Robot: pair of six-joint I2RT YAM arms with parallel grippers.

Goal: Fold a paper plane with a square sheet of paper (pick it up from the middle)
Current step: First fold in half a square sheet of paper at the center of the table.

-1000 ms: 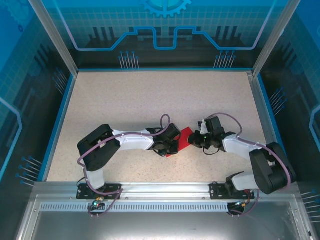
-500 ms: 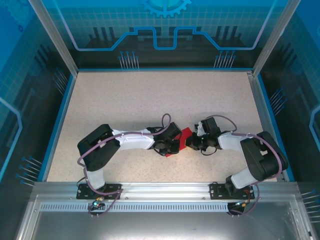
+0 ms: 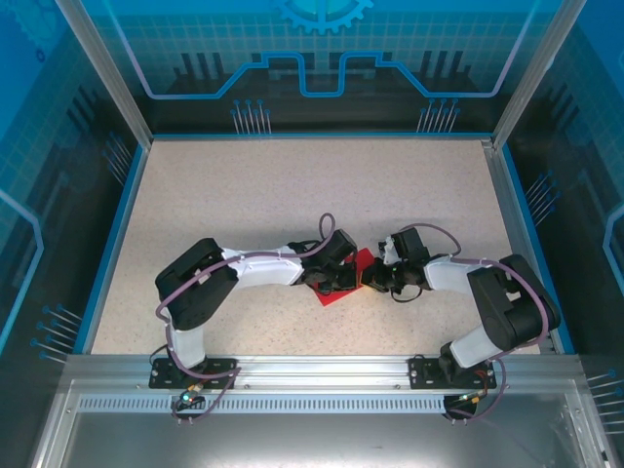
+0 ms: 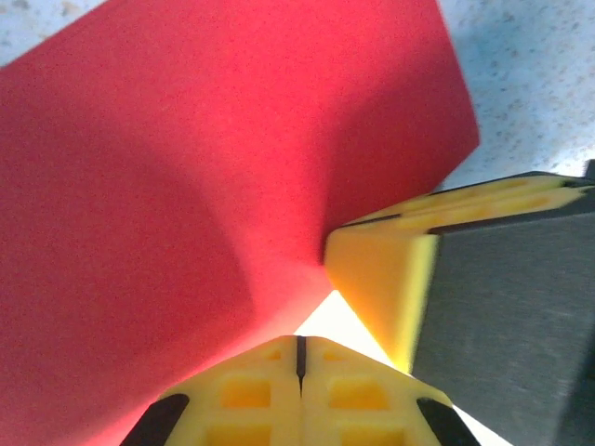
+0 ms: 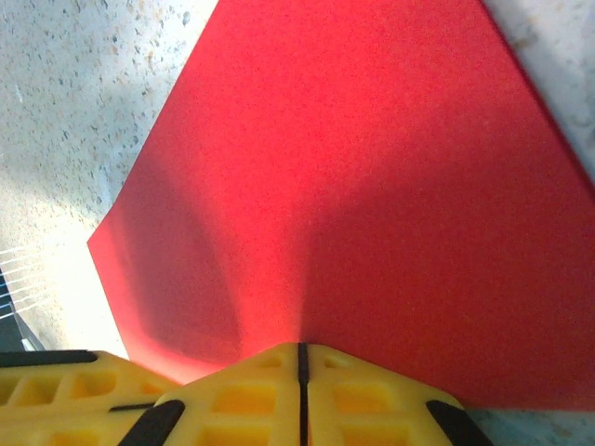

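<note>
Pinching the square sheet of paper (image 4: 186,186) near the front middle of the table (image 3: 292,195).
Gripping it with left gripper (image 4: 299,358) and right gripper (image 5: 299,358) close together, each claw pressed tight on the red paper.

A speckled beige tabletop (image 3: 292,185) spreads across the middle of the frame, edged by a thin blue border strip (image 3: 317,136). Silver aluminium posts (image 3: 102,73) slant up at upper left and upper right. Behind them a blue translucent back panel (image 3: 322,54) carries a gear graphic (image 3: 322,12) at top centre. A slotted silver metal rail (image 3: 312,402) runs along the bottom.
</note>
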